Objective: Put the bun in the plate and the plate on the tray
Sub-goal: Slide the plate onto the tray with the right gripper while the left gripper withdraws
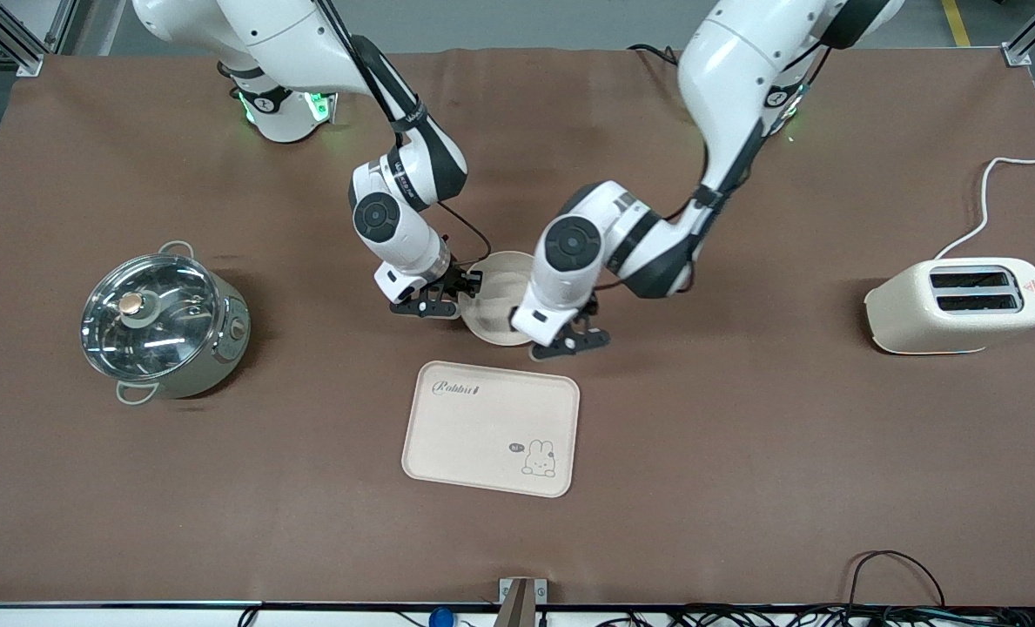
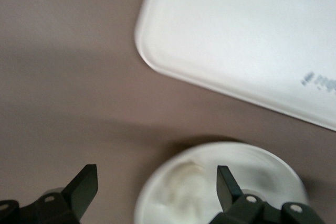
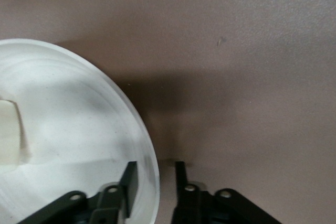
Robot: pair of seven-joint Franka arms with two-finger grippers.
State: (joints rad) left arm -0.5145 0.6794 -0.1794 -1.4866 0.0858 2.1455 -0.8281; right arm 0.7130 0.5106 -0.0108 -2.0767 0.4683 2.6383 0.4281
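The round cream plate (image 1: 493, 294) lies on the brown table, farther from the front camera than the tray (image 1: 491, 428). The pale bun (image 2: 185, 191) lies in the plate and also shows in the right wrist view (image 3: 9, 132). My right gripper (image 1: 437, 301) stands astride the plate's rim (image 3: 148, 153) at the edge toward the right arm's end. One finger (image 3: 130, 181) is inside the rim and the other outside, with a thin gap showing. My left gripper (image 1: 571, 341) is open wide and empty, well above the plate's side toward the left arm's end, with the bun (image 2: 185, 191) far below its fingertips (image 2: 84, 188).
A steel pot with a glass lid (image 1: 162, 324) stands toward the right arm's end. A cream toaster (image 1: 959, 305) with a white cord stands toward the left arm's end. The tray's corner (image 2: 236, 35) shows close to the plate (image 2: 220, 182) in the left wrist view.
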